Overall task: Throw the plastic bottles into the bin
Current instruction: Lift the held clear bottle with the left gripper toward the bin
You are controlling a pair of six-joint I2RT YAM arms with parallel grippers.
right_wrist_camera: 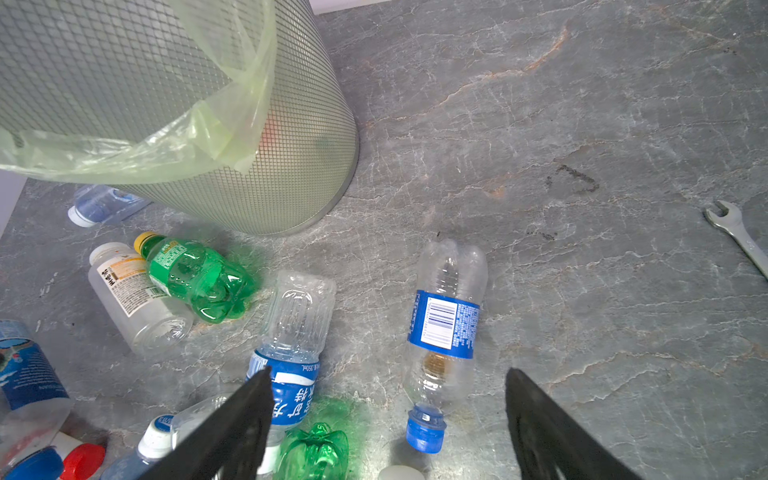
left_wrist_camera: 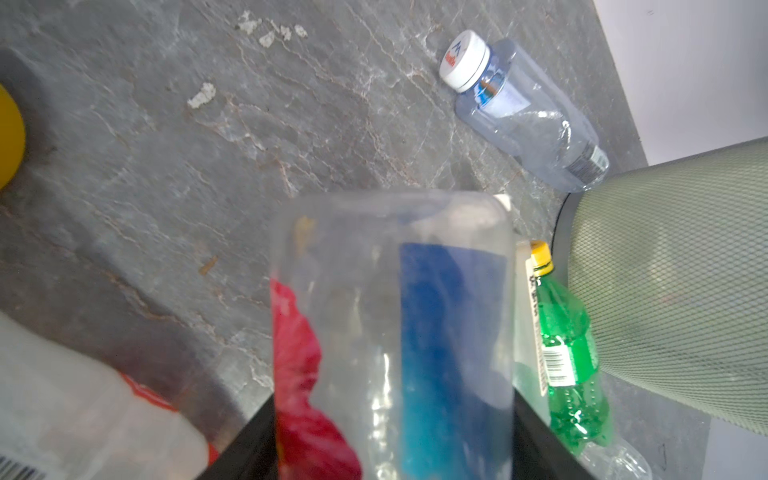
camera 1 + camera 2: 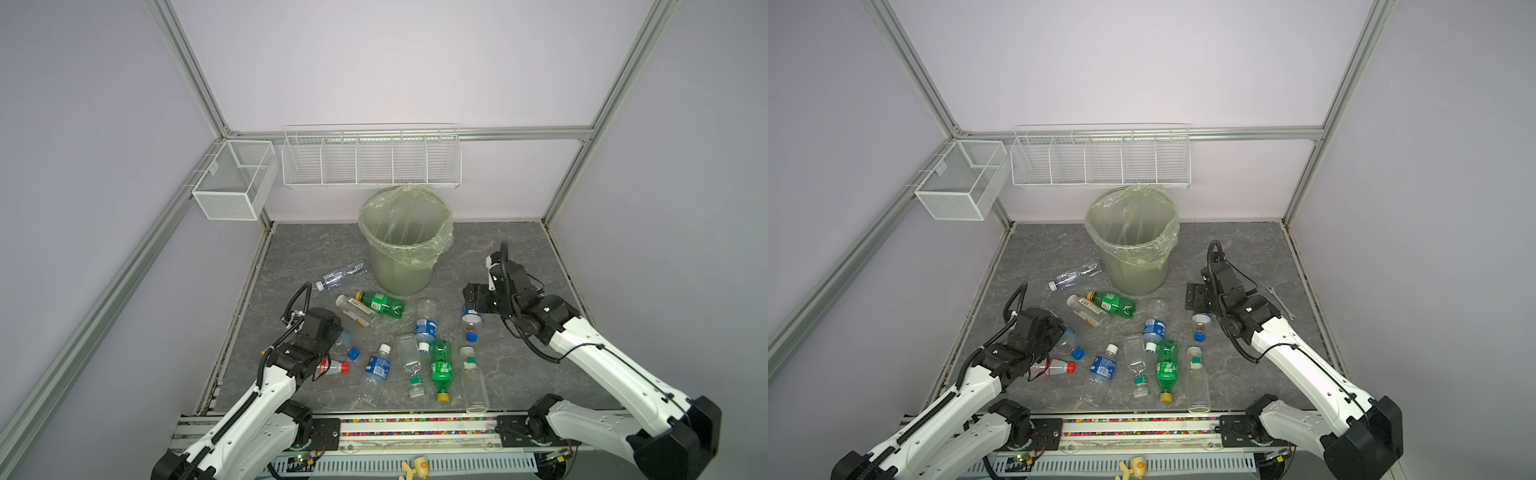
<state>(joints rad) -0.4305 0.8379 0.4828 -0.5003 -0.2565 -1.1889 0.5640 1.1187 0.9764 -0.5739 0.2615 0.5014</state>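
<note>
Lying flat below the right gripper [image 1: 388,374], the blue-label bottle [image 1: 442,328] had its long axis on the 12-to-6 line in both top views, with its blue cap [image 3: 471,336] toward 6 o'clock. The jaws stood wide apart, one on each side of the neck end and clear of the bottle.

The left gripper [image 2: 392,415] was closed on the gripped bottle [image 2: 453,332], a clear bottle with a blue label. This bottle filled the gap between both fingers. In a top view its blue cap [image 3: 353,353] pointed toward 5 o'clock from under the gripper.

Counts:
- Eleven bottles could be counted in both top views, all outside the bin.
- Two were green. The first green bottle [image 3: 382,304] had its yellow cap toward 10 o'clock. The second green bottle [image 3: 441,368] had its cap toward 6 o'clock.
- One red-capped bottle [image 3: 332,368] lay just beside the left gripper at 6 o'clock.
- There were one bin, two wire baskets [image 3: 235,183] and one spanner [image 3: 1280,302].

The bin [image 3: 399,274] stood upright, mouth up, at the 12 o'clock end of the floor [image 3: 519,257]. It was at 1 o'clock from the left gripper and 10 o'clock from the right gripper.
</note>
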